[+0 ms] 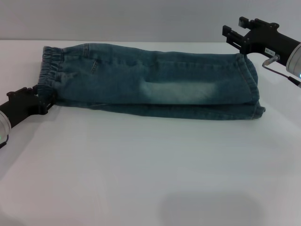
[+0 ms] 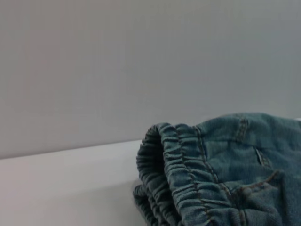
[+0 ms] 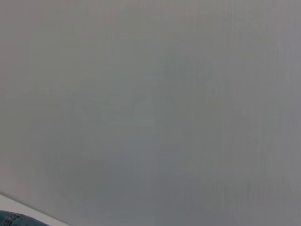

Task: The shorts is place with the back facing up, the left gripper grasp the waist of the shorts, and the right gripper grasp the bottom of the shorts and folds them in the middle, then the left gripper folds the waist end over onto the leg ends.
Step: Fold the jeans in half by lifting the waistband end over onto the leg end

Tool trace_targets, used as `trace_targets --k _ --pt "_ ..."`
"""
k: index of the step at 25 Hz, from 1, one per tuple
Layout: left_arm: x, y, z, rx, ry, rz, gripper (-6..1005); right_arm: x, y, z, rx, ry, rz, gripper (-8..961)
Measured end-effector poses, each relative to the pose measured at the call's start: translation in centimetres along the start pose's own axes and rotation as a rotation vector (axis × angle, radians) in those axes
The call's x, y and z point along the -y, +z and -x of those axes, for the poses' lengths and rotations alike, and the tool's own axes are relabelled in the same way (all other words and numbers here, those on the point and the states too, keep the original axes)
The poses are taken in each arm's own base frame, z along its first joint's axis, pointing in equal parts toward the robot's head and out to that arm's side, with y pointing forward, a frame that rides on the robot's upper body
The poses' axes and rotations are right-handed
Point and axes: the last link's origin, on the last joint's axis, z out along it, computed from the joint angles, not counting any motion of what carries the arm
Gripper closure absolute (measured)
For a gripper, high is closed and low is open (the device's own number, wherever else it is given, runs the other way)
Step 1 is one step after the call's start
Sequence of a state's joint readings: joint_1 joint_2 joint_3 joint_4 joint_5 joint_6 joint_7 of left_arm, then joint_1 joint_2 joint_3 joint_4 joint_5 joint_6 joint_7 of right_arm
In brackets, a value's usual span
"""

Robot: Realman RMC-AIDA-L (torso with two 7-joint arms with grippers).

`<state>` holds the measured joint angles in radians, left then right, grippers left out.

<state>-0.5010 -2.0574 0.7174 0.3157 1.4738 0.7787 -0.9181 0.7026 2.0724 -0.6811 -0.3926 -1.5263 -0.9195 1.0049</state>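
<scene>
Lying folded lengthwise, shorts [image 1: 150, 82], left end effector [image 1: 44, 101] closing at waist [image 1: 49, 70], right end effector [image 1: 235, 35] spread.

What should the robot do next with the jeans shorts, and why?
Probably close the left pincer on the waist of the shorts and lift it toward the leg ends. The shorts already lie folded lengthwise, and that pincer sits right at the waistband's near corner. The right pincer hovers off the hems.

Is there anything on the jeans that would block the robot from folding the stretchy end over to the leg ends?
Nothing visible does. The shorts lie bare from the waist to the leg ends.
</scene>
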Motion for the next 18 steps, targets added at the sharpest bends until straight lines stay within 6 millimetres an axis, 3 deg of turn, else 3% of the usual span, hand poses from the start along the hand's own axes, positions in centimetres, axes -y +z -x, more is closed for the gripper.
trace_targets --k 18 --pt "-0.08 -0.17 0.09 -0.009 0.017 0.003 665 -0.2 -0.06 -0.28 -0.003 0.008 0.004 423"
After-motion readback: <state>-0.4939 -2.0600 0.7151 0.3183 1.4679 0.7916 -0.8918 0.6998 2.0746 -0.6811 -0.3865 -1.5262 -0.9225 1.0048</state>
